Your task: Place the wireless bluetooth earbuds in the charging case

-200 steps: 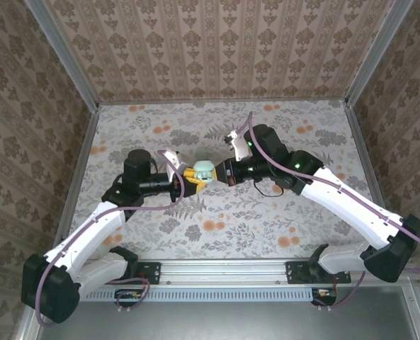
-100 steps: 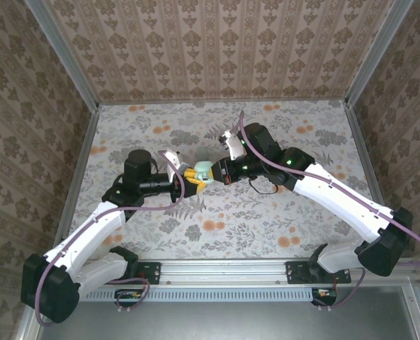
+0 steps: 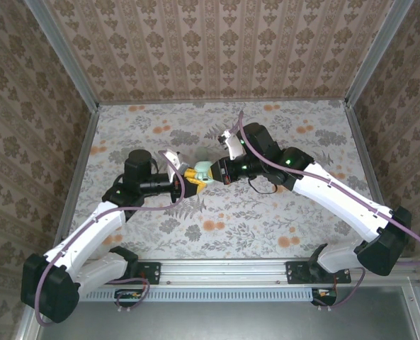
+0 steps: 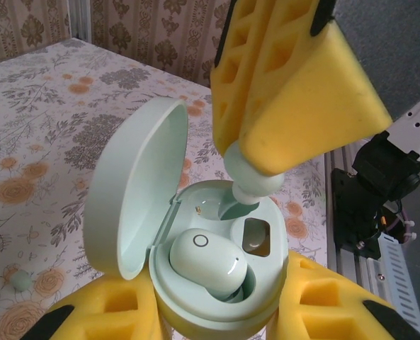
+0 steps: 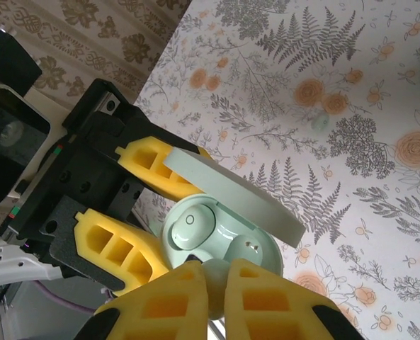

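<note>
Second earbud going in: at mid-table [image 3: 231, 219], the left gripper [image 3: 193, 177] is clamped around the open mint charging case [image 4: 195, 312]. The lid [image 4: 135, 198] is tipped back, and one earbud [image 4: 206, 262] is already seated in the near socket. The right gripper [image 5: 215, 283] pinches the other earbud [image 4: 256, 180] directly over the vacant far socket [image 4: 227, 210], at the rim or just touching. What looks needed next is a short straight push down, then letting go.
</note>
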`<state>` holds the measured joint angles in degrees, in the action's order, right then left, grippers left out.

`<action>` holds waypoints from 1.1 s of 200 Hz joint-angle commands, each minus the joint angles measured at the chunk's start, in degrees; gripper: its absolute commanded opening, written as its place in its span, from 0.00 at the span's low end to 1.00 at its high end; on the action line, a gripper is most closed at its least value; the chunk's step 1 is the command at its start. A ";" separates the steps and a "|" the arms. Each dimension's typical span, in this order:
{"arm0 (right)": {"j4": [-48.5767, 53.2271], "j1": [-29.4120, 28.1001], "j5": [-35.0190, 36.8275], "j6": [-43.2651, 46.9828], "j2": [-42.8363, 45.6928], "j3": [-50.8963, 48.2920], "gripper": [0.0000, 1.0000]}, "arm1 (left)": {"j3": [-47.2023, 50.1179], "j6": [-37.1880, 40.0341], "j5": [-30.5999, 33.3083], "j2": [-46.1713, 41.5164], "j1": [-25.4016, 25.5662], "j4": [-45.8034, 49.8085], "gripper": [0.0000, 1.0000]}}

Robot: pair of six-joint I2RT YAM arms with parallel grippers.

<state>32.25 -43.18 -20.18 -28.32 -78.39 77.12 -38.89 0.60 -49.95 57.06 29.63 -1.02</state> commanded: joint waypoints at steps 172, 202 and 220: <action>4.82 0.24 -0.02 4.64 -3.34 0.51 0.28 | -2.59 -0.43 -1.12 -1.16 0.61 -1.46 0.00; 5.00 0.30 0.40 4.42 -3.52 1.83 0.35 | -2.68 -0.43 -1.07 -1.25 0.70 -1.10 0.00; 5.71 0.33 0.58 4.17 -3.29 2.63 0.39 | -2.54 -0.48 -0.92 -1.40 0.79 -1.09 0.00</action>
<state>34.22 -43.11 -20.18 -24.18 -81.19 77.89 -38.89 0.45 -49.06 56.93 29.98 0.62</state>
